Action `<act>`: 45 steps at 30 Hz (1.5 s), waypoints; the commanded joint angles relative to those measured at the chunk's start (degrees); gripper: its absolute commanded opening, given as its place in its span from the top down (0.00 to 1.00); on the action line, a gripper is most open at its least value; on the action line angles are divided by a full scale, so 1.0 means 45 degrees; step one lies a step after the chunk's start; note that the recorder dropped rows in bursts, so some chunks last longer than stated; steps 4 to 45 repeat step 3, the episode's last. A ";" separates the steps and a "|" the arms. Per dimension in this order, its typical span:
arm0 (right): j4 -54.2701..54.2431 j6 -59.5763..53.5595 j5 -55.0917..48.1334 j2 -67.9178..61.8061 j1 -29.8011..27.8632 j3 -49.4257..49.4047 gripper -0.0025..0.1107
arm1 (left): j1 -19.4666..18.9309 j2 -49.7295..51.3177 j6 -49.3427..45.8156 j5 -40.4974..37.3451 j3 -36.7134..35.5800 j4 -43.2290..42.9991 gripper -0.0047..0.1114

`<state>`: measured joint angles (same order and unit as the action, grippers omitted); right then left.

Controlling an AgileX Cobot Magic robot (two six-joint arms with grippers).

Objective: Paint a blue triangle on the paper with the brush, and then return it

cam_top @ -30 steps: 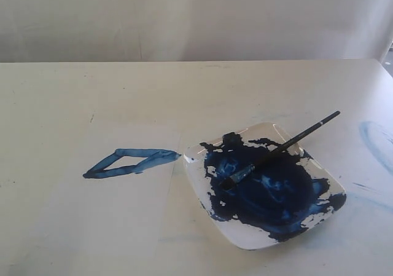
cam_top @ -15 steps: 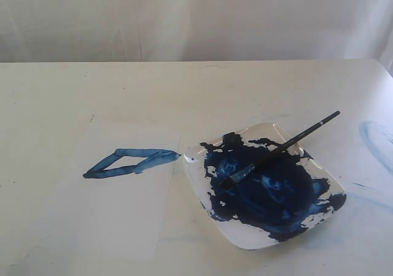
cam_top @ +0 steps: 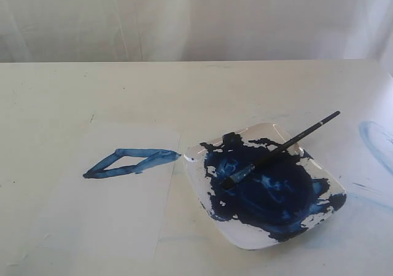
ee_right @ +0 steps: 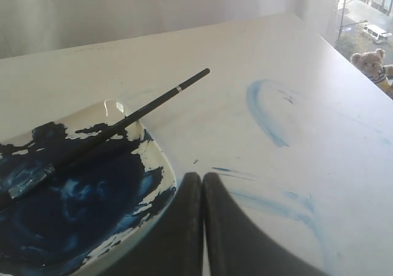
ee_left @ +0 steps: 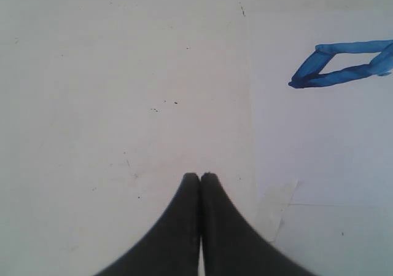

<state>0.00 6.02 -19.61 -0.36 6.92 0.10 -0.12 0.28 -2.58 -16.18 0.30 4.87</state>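
Long thin black-handled paintbrush (cam_top: 281, 147) lies on the white square plate (cam_top: 193, 168), right of centre in the exterior view. Bristle tip sits in the dark-blue paint pool (cam_top: 270, 193).

- Long axis: diagonal, bristles lower left, handle end upper right, overhanging the plate rim above the off-white bench (cam_top: 184, 91).
- Right gripper (ee_right: 202, 176): closed, holding nothing, jaws pressed together. It hangs just off the plate's corner. In its view the brush (ee_right: 116, 125) lies ahead, toward the left of the frame.
- Left gripper (ee_left: 200, 177): closed, empty, over bare bench beside the white paper sheet (cam_top: 123, 214).
- Streaky blue triangle outline (cam_top: 141, 152) sits on the paper, upper right of the left wrist view (ee_left: 350, 47).

Judgement: right arm is the nearer to the brush. Triangle painted, brush returned; task looks complete.
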 commanded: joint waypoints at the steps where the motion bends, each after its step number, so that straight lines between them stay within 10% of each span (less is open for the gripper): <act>1: 0.0153 -0.0112 -0.0001 0.0081 0.0009 -0.0022 0.98 | 0.0067 -0.0063 -0.0038 0.0020 -0.0066 0.0097 0.96; 45: 0.0153 -0.0112 -0.0001 0.0081 0.0009 -0.0022 0.98 | 0.0067 -0.0063 -0.0038 0.0020 -0.0066 0.0097 0.96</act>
